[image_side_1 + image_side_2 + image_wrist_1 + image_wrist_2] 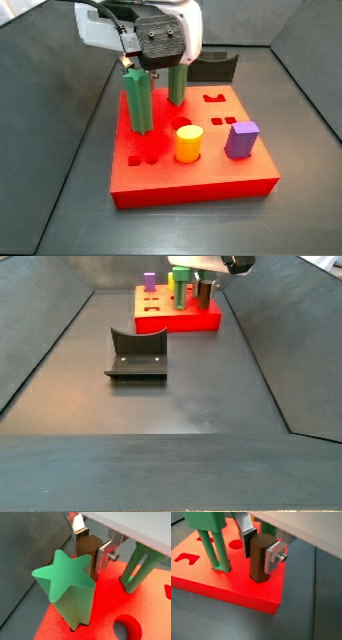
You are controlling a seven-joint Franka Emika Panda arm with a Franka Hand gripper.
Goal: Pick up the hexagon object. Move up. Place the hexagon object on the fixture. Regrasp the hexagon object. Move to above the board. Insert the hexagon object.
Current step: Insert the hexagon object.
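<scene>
The hexagon object (85, 551) is a dark brown prism. It stands upright with its lower end in the red board (107, 609) near a corner, as a wrist view (258, 562) shows. My gripper (91, 552) is shut on its upper part, with one silver finger (272, 556) and its dark pad against each side. In a side view my gripper (144, 60) is over the board's far left part and the hexagon is hidden behind green pieces. In a side view (207, 292) the hexagon shows dimly under my gripper (211, 274).
A green star post (67, 582) stands right beside the hexagon. A green two-legged piece (208, 537) stands beside it. A yellow cylinder (189, 143) and a purple block (242, 139) stand on the board's near part. The fixture (136, 353) stands on the floor apart from the board.
</scene>
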